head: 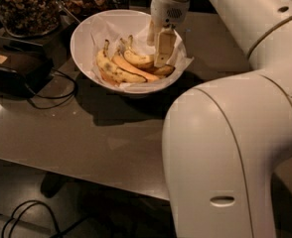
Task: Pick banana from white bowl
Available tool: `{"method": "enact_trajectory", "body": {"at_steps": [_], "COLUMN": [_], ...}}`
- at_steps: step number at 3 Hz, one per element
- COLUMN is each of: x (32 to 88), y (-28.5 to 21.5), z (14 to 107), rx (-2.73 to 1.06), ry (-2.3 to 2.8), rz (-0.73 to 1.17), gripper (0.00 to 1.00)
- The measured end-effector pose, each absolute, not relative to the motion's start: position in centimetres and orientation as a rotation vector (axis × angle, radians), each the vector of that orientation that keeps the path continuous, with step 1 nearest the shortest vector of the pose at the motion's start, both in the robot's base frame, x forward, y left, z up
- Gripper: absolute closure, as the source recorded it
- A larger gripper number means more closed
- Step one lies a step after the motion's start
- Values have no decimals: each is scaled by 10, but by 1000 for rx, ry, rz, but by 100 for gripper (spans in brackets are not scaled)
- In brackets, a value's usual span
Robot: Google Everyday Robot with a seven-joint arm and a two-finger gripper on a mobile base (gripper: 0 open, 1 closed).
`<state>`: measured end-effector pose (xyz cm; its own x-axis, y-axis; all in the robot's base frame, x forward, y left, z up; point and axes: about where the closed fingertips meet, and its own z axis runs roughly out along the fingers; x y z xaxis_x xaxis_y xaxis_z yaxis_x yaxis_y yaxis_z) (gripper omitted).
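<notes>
The robot's tool (160,48) hangs inside the white bowl (82,36) on the desk (86,133), over the right end of the curved yellow banana (137,59). I cannot tell how far open it is. From here, it could snag the neighbouring bananas (117,72) packed alongside, or drag up the crumpled paper (183,59).

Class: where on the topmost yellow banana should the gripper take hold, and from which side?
Probably the thick middle of the banana, from straight above: it lies on top of the other bananas, and the deep walls of the white bowl block a sideways approach. The gripper hangs inside the bowl, over the end opposite its stem.
</notes>
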<state>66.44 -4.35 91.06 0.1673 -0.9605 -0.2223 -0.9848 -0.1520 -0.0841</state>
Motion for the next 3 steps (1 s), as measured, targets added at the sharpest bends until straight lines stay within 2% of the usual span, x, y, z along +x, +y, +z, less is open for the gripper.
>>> {"method": "enact_trajectory", "body": {"at_steps": [1, 3], "x": [664, 667], "y": [-44, -42], "z": [905, 893], "rx": [-2246, -2281], "ry": [1896, 1885], "rz": [180, 196], "gripper": [35, 34]}}
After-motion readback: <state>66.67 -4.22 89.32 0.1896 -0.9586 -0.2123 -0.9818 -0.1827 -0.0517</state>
